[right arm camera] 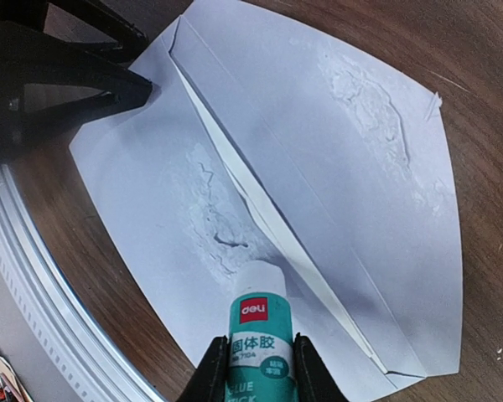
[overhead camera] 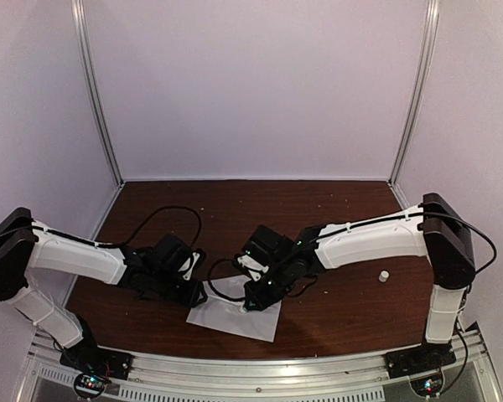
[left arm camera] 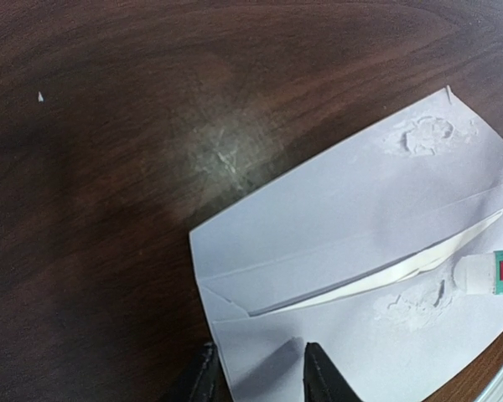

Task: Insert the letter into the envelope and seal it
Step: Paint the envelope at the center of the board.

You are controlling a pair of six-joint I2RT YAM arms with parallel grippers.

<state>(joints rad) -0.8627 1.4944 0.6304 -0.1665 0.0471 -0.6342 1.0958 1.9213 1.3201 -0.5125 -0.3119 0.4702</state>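
Top external view, from the left: the left hand (overhead camera: 194, 293) reaches down to the left edge of the envelope (overhead camera: 235, 318), which lies flat on the brown counter (overhead camera: 344, 209) near its front edge, with the flap open. Left wrist view shows its fingers (left arm camera: 323, 377) parted with a clear gap, straddling that edge, one over the paper and one beside it, gripping nothing. A brighter white edge of the letter (left arm camera: 402, 272) shows in the envelope's mouth. Rough glue patches (left arm camera: 427, 134) mark both flap and body. Right of centre, the right hand (right arm camera: 258, 368) is clamped on a green-and-white glue stick (right arm camera: 256, 322), whose tip is down on the envelope's body. Well to the right lies a small white cap (overhead camera: 384, 275).
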